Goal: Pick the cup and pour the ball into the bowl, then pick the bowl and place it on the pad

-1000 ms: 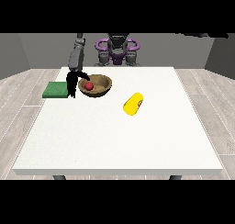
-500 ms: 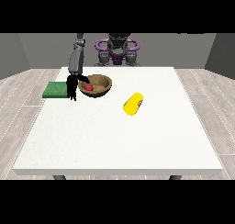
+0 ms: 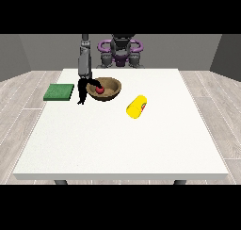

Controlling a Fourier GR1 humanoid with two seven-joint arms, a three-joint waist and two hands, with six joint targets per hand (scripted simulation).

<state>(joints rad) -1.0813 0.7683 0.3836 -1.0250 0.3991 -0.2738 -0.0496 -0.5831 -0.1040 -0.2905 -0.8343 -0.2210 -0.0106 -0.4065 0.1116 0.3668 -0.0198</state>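
Hand [image 3: 84,90] at the view's left is seen against the left rim of the bowl [image 3: 111,87], fingers pointing down; whether the rim is gripped cannot be told. A red ball [image 3: 100,89] lies inside the bowl. The yellow cup [image 3: 136,106] lies tipped over, right of the bowl. The green pad [image 3: 59,92] lies left of the hand. No second hand is seen.

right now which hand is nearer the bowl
Right hand, at the view's left, sits against the bowl rim. The other hand does not show.
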